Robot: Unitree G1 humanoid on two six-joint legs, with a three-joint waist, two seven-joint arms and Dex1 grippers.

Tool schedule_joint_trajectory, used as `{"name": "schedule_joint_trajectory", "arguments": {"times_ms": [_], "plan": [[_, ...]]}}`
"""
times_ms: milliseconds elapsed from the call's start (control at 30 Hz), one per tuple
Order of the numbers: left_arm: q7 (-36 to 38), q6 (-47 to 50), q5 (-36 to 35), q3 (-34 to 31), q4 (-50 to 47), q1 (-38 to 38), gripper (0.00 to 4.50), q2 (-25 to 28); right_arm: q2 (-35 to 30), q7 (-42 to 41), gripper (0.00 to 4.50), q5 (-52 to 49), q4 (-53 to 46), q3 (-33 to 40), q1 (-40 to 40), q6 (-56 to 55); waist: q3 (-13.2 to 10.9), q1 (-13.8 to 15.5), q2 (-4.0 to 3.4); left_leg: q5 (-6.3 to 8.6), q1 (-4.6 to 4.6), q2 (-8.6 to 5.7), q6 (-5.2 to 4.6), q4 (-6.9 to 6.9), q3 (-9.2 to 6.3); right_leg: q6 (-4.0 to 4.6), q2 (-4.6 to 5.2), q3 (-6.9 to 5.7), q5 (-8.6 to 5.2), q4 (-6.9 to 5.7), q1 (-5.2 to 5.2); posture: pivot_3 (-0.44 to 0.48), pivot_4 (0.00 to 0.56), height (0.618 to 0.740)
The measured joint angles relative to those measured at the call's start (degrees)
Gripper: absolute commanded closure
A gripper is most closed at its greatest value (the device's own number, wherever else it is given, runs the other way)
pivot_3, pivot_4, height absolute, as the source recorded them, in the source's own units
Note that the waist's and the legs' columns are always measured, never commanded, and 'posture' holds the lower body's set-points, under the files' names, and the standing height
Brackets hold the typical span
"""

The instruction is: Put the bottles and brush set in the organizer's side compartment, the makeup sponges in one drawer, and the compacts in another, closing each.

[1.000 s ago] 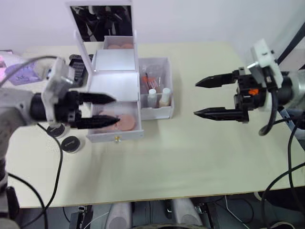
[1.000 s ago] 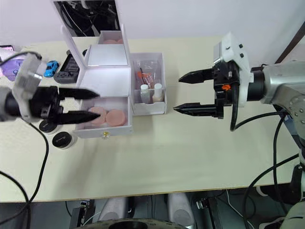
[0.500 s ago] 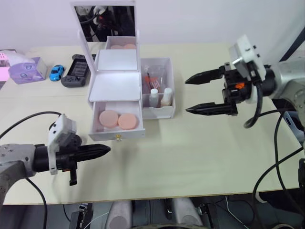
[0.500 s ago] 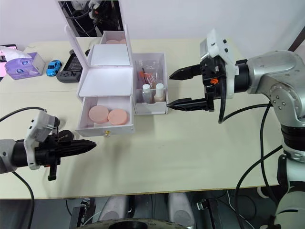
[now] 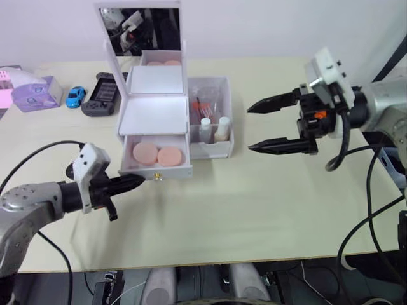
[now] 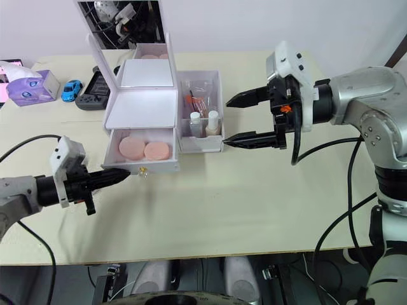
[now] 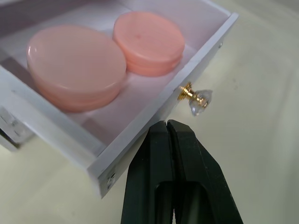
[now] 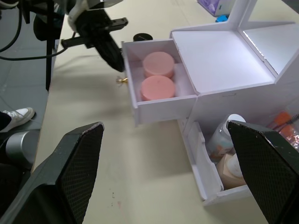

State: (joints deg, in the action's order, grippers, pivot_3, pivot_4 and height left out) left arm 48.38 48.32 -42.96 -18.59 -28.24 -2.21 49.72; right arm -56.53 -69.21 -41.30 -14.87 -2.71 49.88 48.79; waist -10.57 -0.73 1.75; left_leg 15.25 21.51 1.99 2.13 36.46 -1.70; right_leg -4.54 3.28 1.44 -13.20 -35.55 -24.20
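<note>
No writing can be read on any item. The left gripper (image 7: pixel 167 125), fingers pressed together, touches the front of the organizer's (image 5: pixel 156 108) open drawer (image 5: pixel 156 170), beside its gold knob (image 7: pixel 195 99). 2 makeup sponges (image 7: pixel 107 60) lie inside. The right gripper (image 5: pixel 275 126), fingers wide apart, hovers right of the side compartment (image 5: pixel 211 150) holding 2 bottles (image 5: pixel 212 129) and the brush set (image 5: pixel 205 105).

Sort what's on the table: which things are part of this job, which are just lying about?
Job: organizer, open drawer, makeup sponges, bottles, brush set, compact.
Lying about: toy car, game controller, purple-and-white box.
</note>
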Motion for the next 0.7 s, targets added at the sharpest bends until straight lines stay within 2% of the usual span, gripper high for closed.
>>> {"name": "schedule_joint_trajectory", "arguments": {"times_ms": [333, 700], "plan": [[1.24, -2.96, 4.06, 5.73, 9.30, -9.87, 4.44, 0.71, -0.90, 2.03, 0.00, -0.44, -2.27, 1.99, -1.09, 2.31, 0.00, -0.14, 0.00, 0.00, -0.01, 0.00, 0.00, -0.02, 0.01, -0.01, -0.02, 0.01, 0.01, 0.00, -0.01, 0.000, 0.150, 0.740], [-0.04, -7.53, 11.26, 11.44, 17.97, -18.91, 4.44, -1.91, -1.72, 3.78, 0.00, -1.21, -4.05, 4.04, -1.85, 4.30, 0.00, -0.07, 0.00, 0.00, 0.00, 0.00, 0.00, -0.02, 0.00, -0.06, -0.02, 0.00, 0.03, 0.00, -0.01, 0.000, 0.150, 0.740]]}}
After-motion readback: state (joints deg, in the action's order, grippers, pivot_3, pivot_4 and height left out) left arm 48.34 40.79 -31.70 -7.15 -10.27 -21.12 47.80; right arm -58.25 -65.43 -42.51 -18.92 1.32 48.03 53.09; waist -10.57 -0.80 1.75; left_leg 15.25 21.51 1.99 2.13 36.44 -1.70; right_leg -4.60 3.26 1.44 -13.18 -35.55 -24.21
